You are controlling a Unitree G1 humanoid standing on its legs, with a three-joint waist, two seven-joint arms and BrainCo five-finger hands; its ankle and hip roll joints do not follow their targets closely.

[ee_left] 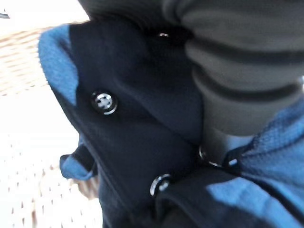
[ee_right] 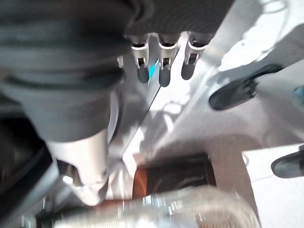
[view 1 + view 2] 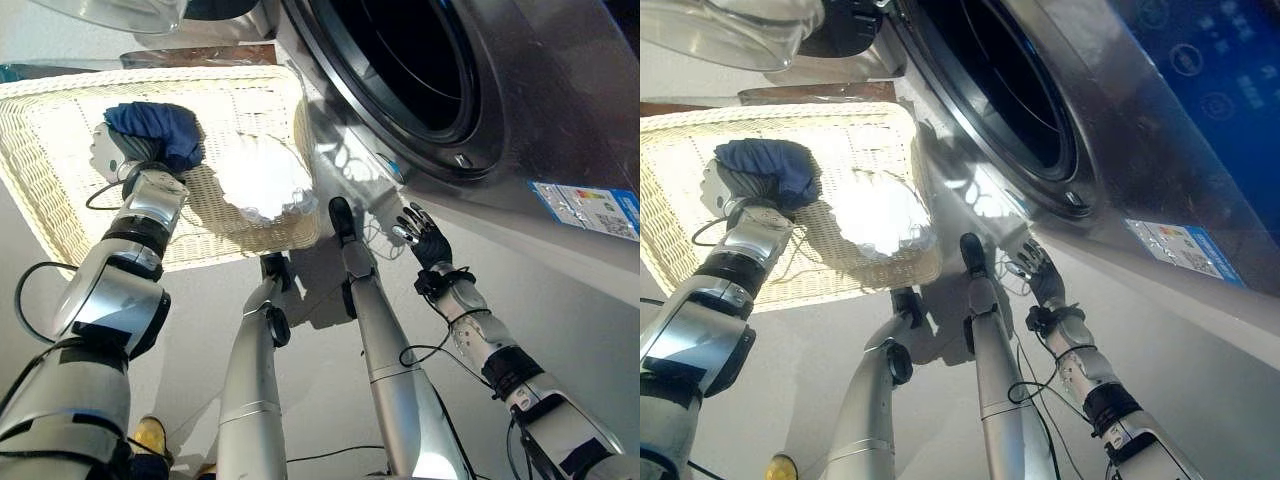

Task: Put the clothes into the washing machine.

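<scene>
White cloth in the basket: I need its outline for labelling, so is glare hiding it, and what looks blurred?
Left eye view: sunlight washes out the white cloth in the wicker basket; its folds are lost. Right wrist view: the foreground beyond the right hand is smeared.

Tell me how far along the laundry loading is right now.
Early stage. The washing machine door is already open, and its drum looks dark; no clothes are visible inside. The left hand is at the blue garment in the wicker basket; its fingers are hidden. The right hand hangs open below the door. A white garment still waits.
</scene>
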